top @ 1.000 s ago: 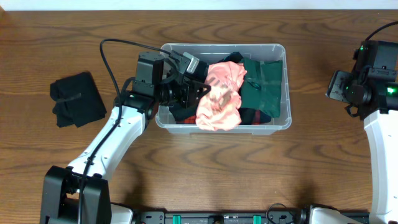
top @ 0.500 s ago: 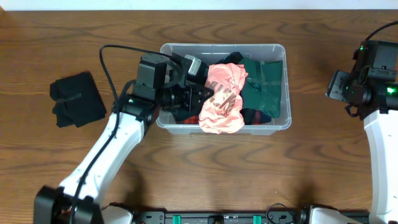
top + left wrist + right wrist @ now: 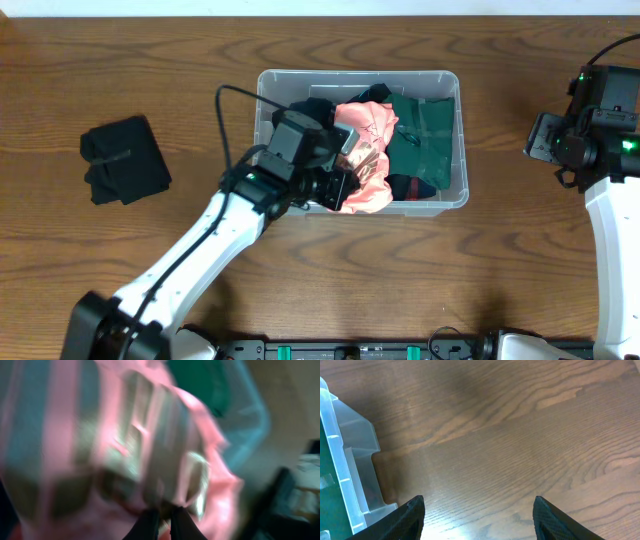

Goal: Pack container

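The clear plastic container (image 3: pixel 452 88) sits at the table's middle back and holds a dark green cloth (image 3: pixel 425 135), dark items and a pink patterned garment (image 3: pixel 366 160). My left gripper (image 3: pixel 345 185) is over the container's front left part, shut on the pink garment. In the blurred left wrist view the pink garment (image 3: pixel 150 445) fills the left and middle of the frame and the fingertips (image 3: pixel 150 522) pinch its fabric. My right gripper (image 3: pixel 479 515) is open and empty over bare table, right of the container (image 3: pixel 340 470).
A folded black garment (image 3: pixel 122 160) lies on the table at the left. The right arm (image 3: pixel 600 130) stands at the table's right edge. The wooden table top (image 3: pixel 520 425) shows around the container.
My left arm has swung right and toward the container's front, dragging the pink garment with it; the garment is now more bunched. The right arm has not moved.
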`<action>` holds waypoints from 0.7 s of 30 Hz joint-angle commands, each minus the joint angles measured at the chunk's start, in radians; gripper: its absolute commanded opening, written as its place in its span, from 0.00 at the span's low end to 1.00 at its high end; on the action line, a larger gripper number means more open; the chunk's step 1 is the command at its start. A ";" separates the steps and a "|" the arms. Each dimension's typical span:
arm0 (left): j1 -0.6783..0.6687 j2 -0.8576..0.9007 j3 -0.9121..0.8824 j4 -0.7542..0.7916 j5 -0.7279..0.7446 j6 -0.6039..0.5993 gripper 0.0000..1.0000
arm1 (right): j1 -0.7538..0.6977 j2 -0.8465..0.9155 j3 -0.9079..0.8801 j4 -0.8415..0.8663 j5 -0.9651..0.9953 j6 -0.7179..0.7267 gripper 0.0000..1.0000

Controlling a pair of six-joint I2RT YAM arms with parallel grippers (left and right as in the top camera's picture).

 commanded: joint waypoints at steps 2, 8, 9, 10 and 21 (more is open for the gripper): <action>0.002 0.129 0.018 0.106 -0.161 0.005 0.11 | -0.001 0.003 -0.005 -0.004 -0.005 0.003 0.68; 0.002 0.261 0.018 0.190 -0.161 0.006 0.09 | -0.001 0.003 -0.005 -0.005 -0.004 0.002 0.68; 0.002 0.260 0.018 0.188 -0.161 0.006 0.08 | -0.001 0.003 -0.005 -0.005 -0.004 0.002 0.67; 0.002 0.250 0.018 0.188 -0.161 0.007 0.08 | -0.001 0.003 -0.005 -0.005 -0.004 0.003 0.68; 0.002 -0.118 0.064 0.161 -0.260 0.059 0.32 | -0.001 0.003 -0.005 -0.004 -0.005 0.003 0.68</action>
